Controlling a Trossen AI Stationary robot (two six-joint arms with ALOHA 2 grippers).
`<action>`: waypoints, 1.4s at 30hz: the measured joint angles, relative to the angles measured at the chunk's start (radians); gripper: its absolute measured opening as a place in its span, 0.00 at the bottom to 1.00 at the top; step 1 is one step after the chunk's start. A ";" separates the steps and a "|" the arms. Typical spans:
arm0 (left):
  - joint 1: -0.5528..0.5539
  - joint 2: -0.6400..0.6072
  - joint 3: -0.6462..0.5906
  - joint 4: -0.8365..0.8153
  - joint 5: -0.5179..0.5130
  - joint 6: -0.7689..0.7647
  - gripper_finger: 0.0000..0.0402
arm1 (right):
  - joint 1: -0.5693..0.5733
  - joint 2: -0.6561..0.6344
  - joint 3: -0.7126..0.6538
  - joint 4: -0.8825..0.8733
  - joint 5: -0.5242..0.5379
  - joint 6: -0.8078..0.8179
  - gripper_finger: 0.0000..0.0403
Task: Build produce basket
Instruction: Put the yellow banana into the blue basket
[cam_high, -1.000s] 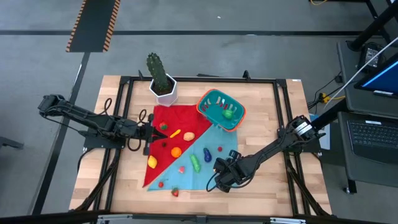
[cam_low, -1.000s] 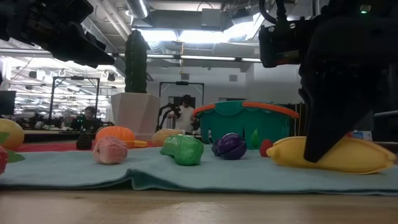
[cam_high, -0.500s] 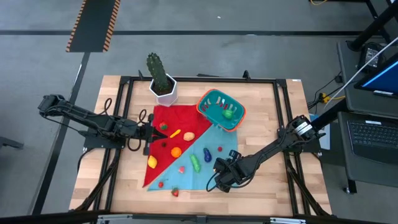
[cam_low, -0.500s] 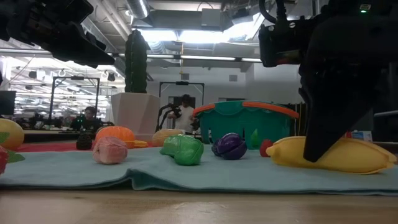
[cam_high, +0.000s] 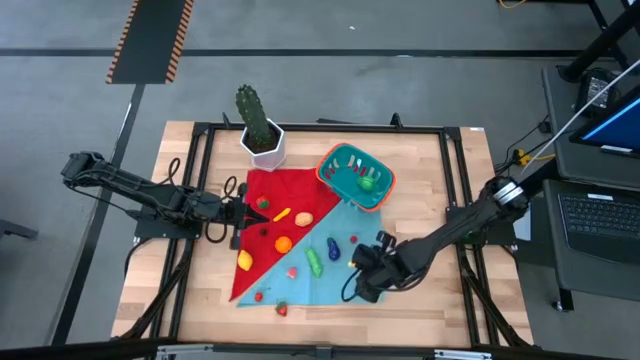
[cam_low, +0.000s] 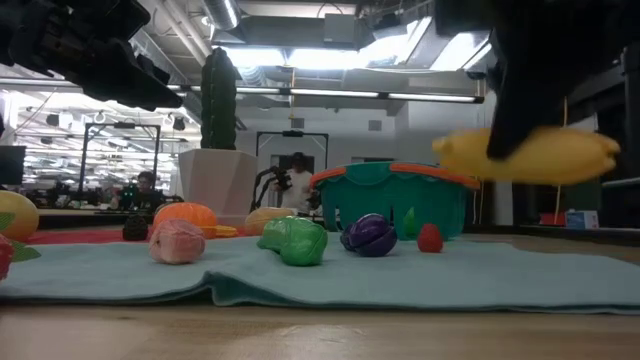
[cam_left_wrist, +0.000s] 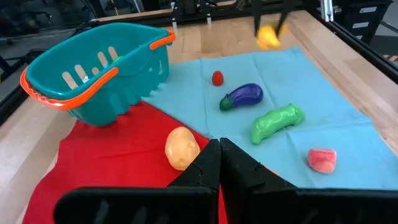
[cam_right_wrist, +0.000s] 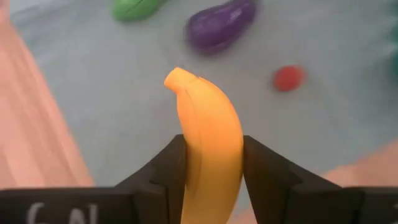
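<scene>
- Banana (cam_right_wrist: 208, 134) sits pinched across its middle between the right gripper (cam_right_wrist: 211, 165) fingers, clear of the blue cloth (cam_high: 350, 235), lower right of centre in the high view.
- Plastic fruit looks light, stiff and smooth; the curved skin could slip, so a mid-body hold suits it.
- Teal basket (cam_high: 340, 178) stands above centre, apart from the banana.
- Left gripper (cam_left_wrist: 219, 165) is closed and empty, over the red cloth (cam_high: 270, 190) at left.

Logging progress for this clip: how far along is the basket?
Done: one green piece already lies in the basket. In hand: the right gripper holds the banana above the cloth. Left: eggplant, cucumber, orange and others; left gripper idle.
</scene>
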 joint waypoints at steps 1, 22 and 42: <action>0.000 0.000 0.000 0.000 0.000 0.000 0.00 | 0.000 -0.018 0.000 -0.022 0.021 -0.002 0.33; 0.000 0.000 0.000 0.000 0.000 0.000 0.00 | 0.001 -0.464 -0.674 0.734 0.238 -0.154 0.33; 0.002 0.000 0.000 0.052 -0.023 -0.026 0.00 | -0.001 -0.765 -1.259 1.849 0.209 -0.764 0.33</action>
